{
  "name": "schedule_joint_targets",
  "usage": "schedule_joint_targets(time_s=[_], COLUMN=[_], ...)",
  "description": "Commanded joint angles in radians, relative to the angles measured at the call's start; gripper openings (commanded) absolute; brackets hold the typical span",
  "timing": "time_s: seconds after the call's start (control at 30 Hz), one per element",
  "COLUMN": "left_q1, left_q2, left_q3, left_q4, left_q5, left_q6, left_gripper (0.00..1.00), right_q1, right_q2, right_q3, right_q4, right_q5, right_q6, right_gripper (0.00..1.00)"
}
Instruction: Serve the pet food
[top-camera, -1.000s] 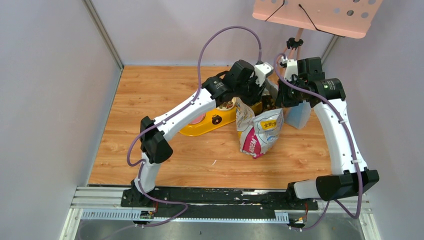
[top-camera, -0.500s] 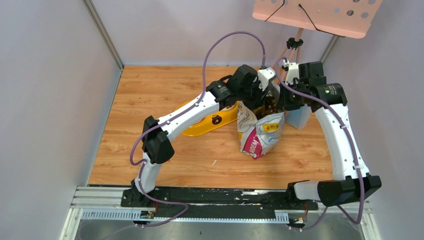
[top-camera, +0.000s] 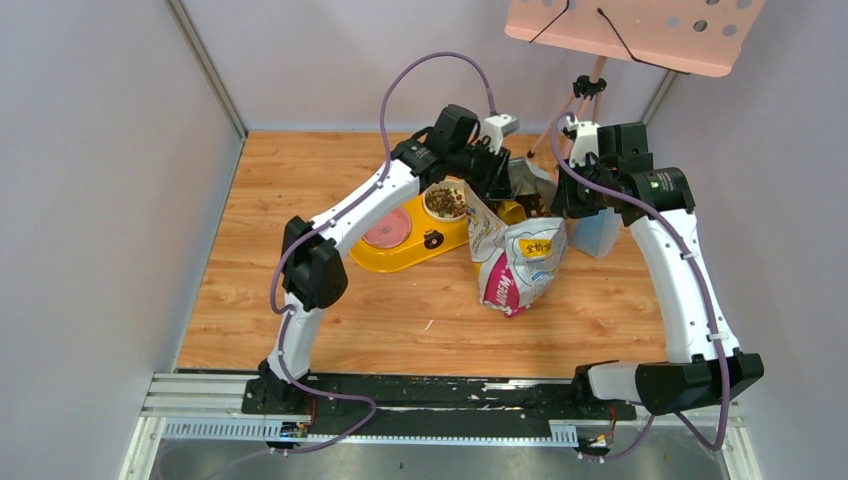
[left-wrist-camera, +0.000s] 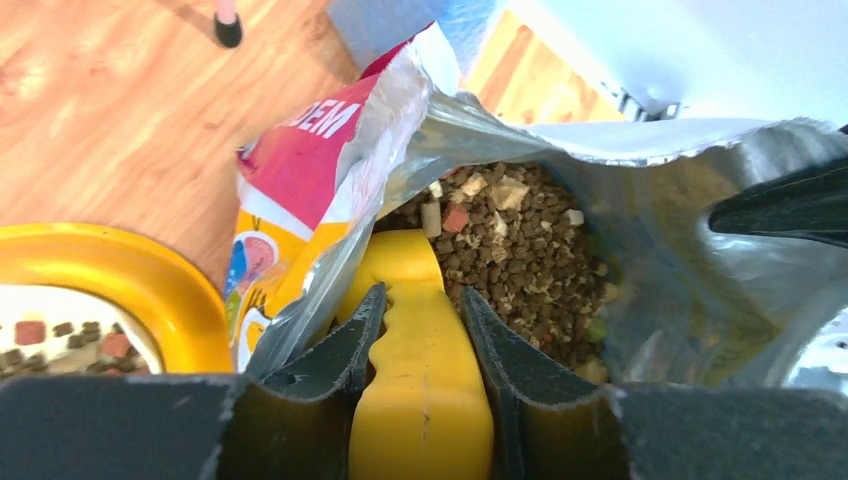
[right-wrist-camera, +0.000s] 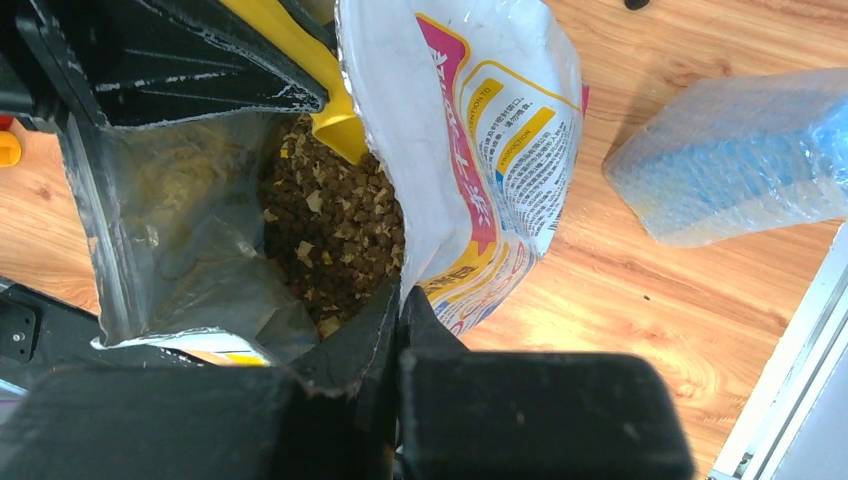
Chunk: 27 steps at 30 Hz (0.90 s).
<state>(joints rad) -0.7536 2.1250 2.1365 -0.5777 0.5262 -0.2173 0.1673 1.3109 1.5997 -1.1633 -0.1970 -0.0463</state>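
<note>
The pet food (left-wrist-camera: 520, 240) is brown kibble filling the open foil bag (top-camera: 515, 265), which stands upright mid-table. My left gripper (left-wrist-camera: 423, 295) is shut on the handle of a yellow scoop (left-wrist-camera: 420, 370). The scoop's front end (top-camera: 511, 210) reaches into the bag mouth and touches the kibble. My right gripper (right-wrist-camera: 400, 300) is shut on the bag's right rim (right-wrist-camera: 420, 200) and holds the mouth open over the kibble (right-wrist-camera: 330, 230). More kibble lies in the right bowl (top-camera: 446, 201) of the yellow feeder (top-camera: 400, 250), to the left of the bag.
A blue bubble-wrapped block (top-camera: 597, 232) lies right of the bag, under the right arm. A thin stand (top-camera: 590, 85) with a pink board rises at the back right. Grey walls close in the table on three sides.
My left gripper has turned the scoop at the bag mouth, and the bowl with kibble now shows. The right gripper has kept its hold on the bag.
</note>
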Motion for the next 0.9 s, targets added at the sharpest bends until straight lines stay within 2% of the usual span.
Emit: schedule_joint_targets(time_s=[0.0, 0.27, 0.57, 0.87], left_q1=[0.016, 0.098, 0.139, 0.22], left_q2=[0.01, 0.004, -0.048, -0.105], left_q3=[0.0, -0.019, -0.05, -0.077], left_q4=[0.036, 0.236, 0.286, 0.338], left_q5=[0.319, 0.399, 0.33, 0.344], left_q6=[-0.196, -0.444, -0.557, -0.667], left_gripper=[0.0, 0.0, 0.0, 0.0], right_q1=[0.006, 0.005, 0.005, 0.005], right_q2=[-0.037, -0.025, -0.025, -0.02], right_q3=[0.033, 0.036, 0.037, 0.038], right_q4=[0.084, 0.076, 0.072, 0.077], right_q5=[-0.024, -0.015, 0.021, 0.044], right_q6=[0.01, 0.004, -0.009, -0.052], right_gripper=[0.0, 0.0, 0.0, 0.0])
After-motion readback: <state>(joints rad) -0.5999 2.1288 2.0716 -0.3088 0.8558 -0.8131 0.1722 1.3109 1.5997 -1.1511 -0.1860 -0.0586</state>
